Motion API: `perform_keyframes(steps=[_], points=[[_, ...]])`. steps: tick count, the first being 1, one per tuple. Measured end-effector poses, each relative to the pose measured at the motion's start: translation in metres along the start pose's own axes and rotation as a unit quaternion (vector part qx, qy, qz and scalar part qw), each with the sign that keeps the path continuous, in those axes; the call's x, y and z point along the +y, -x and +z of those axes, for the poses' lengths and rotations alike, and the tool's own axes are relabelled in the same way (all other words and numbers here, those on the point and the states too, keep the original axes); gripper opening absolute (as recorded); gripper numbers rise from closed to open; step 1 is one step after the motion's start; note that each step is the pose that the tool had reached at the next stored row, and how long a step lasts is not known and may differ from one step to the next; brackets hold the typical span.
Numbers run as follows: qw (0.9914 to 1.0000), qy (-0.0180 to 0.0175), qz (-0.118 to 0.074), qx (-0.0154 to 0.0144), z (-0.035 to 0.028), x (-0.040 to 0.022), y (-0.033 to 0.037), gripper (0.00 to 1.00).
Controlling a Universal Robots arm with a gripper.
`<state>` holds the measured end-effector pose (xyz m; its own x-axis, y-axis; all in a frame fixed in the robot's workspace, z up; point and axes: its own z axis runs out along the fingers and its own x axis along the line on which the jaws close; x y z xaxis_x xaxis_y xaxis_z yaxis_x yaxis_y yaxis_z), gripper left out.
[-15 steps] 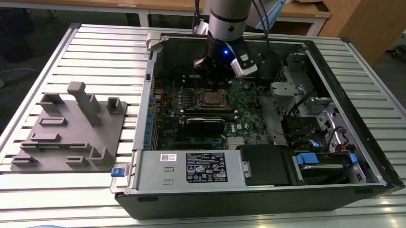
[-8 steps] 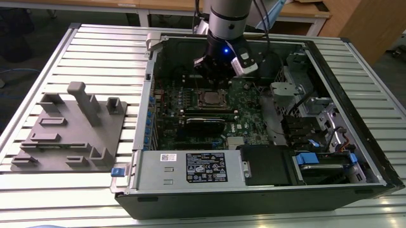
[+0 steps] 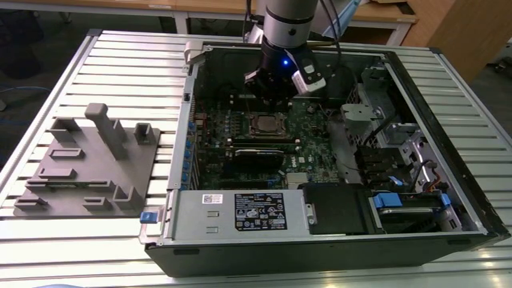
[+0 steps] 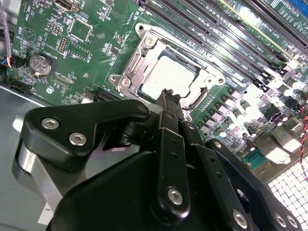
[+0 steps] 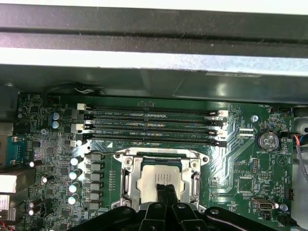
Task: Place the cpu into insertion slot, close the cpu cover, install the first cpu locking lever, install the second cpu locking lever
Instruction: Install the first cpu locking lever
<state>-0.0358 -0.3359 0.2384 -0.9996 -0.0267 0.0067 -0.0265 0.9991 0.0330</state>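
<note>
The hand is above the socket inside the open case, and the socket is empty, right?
Not quite. The hand is above the insertion slot, but the slot is not empty: the cpu sits in it, its silver top plain in both wrist views.

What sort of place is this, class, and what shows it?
Probably a robotics lab or workshop: an open desktop computer case lies on a slatted metal workbench, a robot arm reaches over its motherboard, and wooden desks stand behind.

Robotics lab/workshop, per exterior view. Evidence: slatted alu bench (image 3: 120,54), open PC tower (image 3: 320,255) w/ motherboard (image 3: 312,150) exposed, grey parts fixture (image 3: 80,180), robot arm (image 3: 288,24), wooden desks (image 3: 376,15) at rear.
</note>
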Motion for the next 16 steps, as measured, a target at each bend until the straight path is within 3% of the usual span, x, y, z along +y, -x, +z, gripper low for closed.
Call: perform_keyframes(steps=[16], points=[[1.00000,0.0000,0.000,0.0000,-0.0043,0.0002,0.0000,0.10]])
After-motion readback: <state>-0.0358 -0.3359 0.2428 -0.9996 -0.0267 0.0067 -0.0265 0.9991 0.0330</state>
